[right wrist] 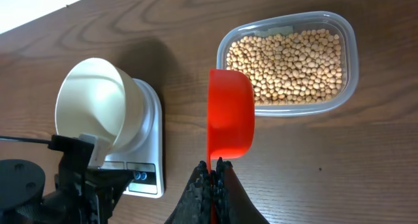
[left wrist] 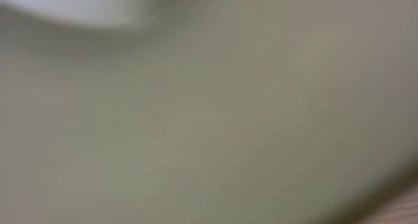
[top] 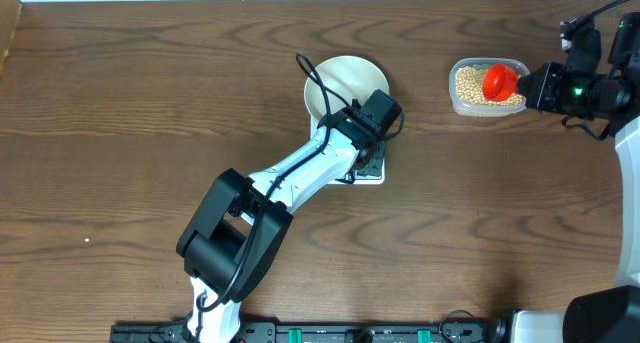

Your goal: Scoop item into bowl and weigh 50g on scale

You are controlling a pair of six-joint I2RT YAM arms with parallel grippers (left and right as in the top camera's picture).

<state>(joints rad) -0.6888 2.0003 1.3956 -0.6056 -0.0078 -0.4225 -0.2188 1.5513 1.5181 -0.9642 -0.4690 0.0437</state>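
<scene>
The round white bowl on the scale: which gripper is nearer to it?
Left. The left gripper is at the scale's buttons; the right gripper holds a red plastic scoop over the clear plastic tub, far aside.

Pale-tan beans [right wrist: 287, 64], clear tub [right wrist: 349, 38], red scoop [right wrist: 230, 113], white bowl [right wrist: 91, 106], white scale [right wrist: 151, 129], dark brown wood-grain table [top: 120, 103].

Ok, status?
Left gripper shut at scale buttons; bowl on scale, empty. Right gripper shut on scoop at tub of beans. Cable loops over bowl edge.

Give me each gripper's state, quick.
Left gripper: closed at the scale's buttons.
Right gripper: closed on the handle of the red scoop.
</scene>
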